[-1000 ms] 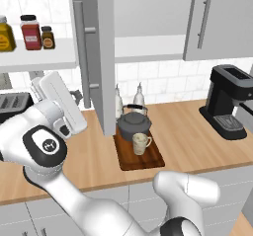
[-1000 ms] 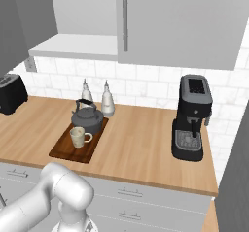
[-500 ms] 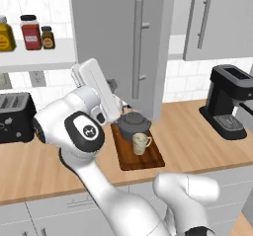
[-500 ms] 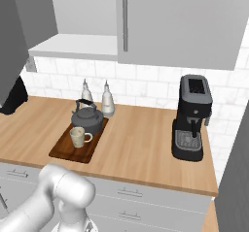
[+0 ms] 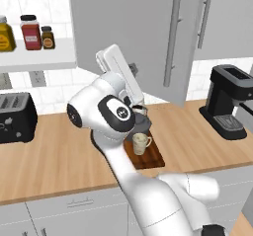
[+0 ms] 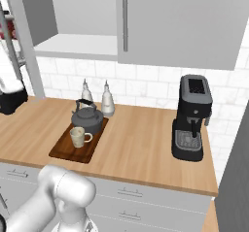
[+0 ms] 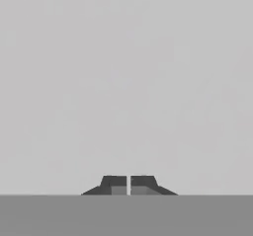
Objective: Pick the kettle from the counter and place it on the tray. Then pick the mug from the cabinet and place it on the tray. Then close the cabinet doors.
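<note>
Cabinet door stands part-swung over the counter, kettle and mug on the tray — gripper shut, empty, should keep flat steady pressure until flush

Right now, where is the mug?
The mug sits on the tray at its near end, just in front of the kettle, left of the coffee machine.

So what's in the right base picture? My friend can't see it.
A dark kettle and a cream mug sit on a brown tray on a wooden counter. Two white bottles stand behind them, and a black coffee machine stands to the right, under grey cabinets.
</note>
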Tool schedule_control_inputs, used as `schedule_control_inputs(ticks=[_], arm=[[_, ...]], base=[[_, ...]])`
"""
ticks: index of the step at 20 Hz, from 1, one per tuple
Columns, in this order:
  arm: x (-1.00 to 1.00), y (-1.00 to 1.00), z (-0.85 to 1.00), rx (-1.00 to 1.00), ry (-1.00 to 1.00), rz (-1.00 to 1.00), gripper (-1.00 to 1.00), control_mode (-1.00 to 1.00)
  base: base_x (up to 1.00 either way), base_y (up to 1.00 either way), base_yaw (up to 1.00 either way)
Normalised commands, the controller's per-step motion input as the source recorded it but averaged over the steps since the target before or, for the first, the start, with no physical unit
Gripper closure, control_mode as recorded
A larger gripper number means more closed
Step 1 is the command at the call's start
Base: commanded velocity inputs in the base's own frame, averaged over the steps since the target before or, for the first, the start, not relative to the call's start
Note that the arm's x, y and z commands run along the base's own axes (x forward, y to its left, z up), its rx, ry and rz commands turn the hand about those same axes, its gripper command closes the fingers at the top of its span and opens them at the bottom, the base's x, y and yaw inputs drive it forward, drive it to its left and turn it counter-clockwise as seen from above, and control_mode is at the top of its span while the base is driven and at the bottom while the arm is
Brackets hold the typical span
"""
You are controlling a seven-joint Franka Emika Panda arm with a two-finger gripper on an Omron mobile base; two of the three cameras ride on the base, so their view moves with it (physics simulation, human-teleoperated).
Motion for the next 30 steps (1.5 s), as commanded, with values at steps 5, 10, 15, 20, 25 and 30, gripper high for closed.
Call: schedule_control_inputs(ticks=[5,10,15,20,25,30], arm=[[0.63,-0.27,0.67,0.00,-0.10,0.01,1.00,-1.00],[0.84,-0.43,0.41,0.04,-0.05,0.05,1.00,-1.00],[0.77,-0.81,0.00,0.00,0.00,0.07,1.00,-1.00],[0.57,-1.00,-0.02,0.01,-0.05,0.12,1.00,-1.00],[0.63,-1.00,0.00,0.03,-0.05,0.17,1.00,-1.00],[0.67,-0.83,0.00,0.11,-0.01,0.21,1.00,-1.00]], base=[[0.00,0.00,0.00],[0.00,0.00,0.00],[0.00,0.00,0.00],[0.00,0.00,0.00],[0.00,0.00,0.00],[0.00,0.00,0.00]])
